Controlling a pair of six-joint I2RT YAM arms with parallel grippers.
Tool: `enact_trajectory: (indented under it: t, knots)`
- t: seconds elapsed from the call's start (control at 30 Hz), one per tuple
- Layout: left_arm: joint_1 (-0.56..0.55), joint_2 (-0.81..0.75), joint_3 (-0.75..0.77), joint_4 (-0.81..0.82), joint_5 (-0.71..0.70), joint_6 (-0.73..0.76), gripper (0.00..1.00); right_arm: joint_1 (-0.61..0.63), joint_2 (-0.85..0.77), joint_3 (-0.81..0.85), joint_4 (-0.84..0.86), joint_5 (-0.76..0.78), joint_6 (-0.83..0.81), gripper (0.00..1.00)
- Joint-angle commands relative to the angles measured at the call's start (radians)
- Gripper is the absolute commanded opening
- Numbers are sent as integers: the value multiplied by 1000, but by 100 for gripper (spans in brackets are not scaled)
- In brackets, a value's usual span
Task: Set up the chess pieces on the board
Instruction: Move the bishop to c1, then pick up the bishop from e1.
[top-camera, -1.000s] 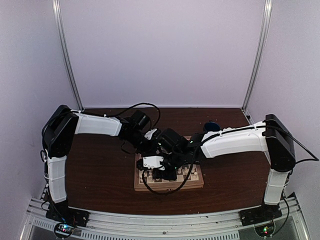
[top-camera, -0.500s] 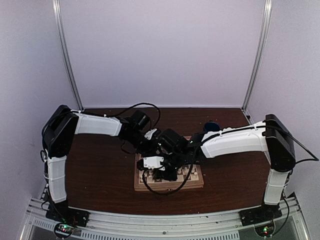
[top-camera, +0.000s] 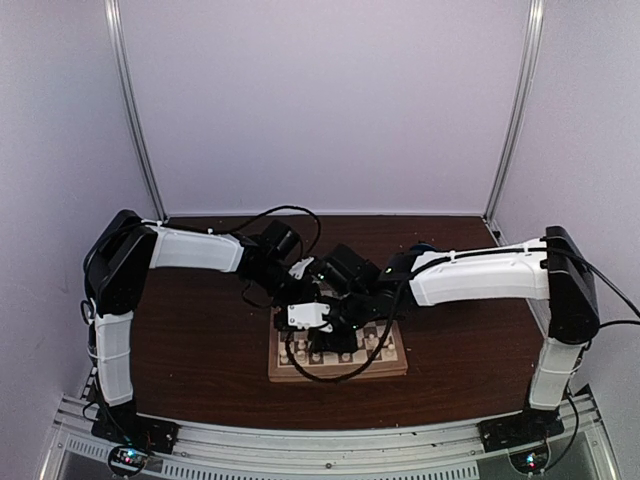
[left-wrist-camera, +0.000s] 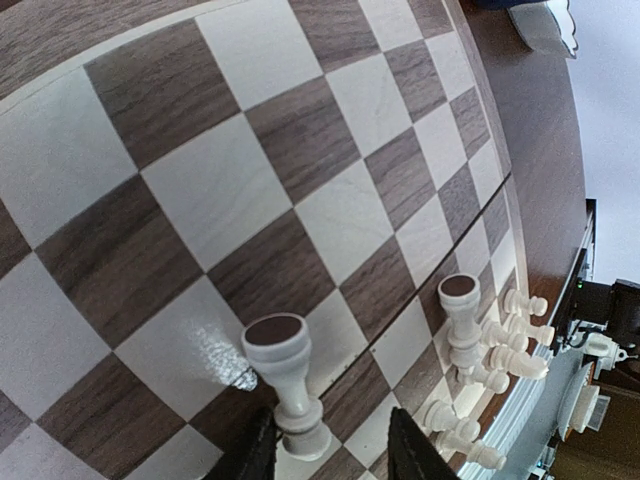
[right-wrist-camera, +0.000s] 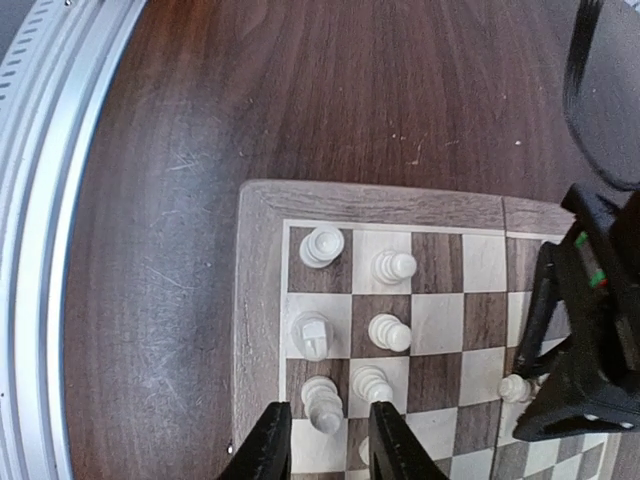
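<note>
The board (top-camera: 392, 366) lies at the table's front, with both arms over it. In the right wrist view several cream chess pieces (right-wrist-camera: 388, 332) stand in two rows at the board's corner (right-wrist-camera: 262, 300). My right gripper (right-wrist-camera: 328, 442) is open above them (right-wrist-camera: 325, 405), with nothing between its fingers. In the left wrist view a cream piece (left-wrist-camera: 285, 375) with a dark round end stands between the fingers of my left gripper (left-wrist-camera: 330, 452). It is close to the left finger (left-wrist-camera: 255, 455) and apart from the other. More pieces (left-wrist-camera: 500, 340) stand beyond.
A dark blue object sits past the board's far side, half hidden behind the right arm. The aluminium rail (right-wrist-camera: 50, 150) runs along the near table edge. My left gripper's black body (right-wrist-camera: 590, 350) hangs close beside the right one.
My right gripper's jaws have widened, and the right arm has shifted up and back over the board. The left arm has not moved.
</note>
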Motion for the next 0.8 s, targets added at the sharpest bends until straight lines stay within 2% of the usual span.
enact_trajectory:
  t: [0.0,0.43,0.77]
  knots:
    - [6,-5,-12,-33,4,22,38,-27,-107,56,-120,-27,-40,31]
    - [6,0,12,-58,2,41,39,-172,-291,-166,-187,-55,-49,35]
    - [6,13,33,-64,13,34,39,-151,-181,-117,-204,-62,-71,36]
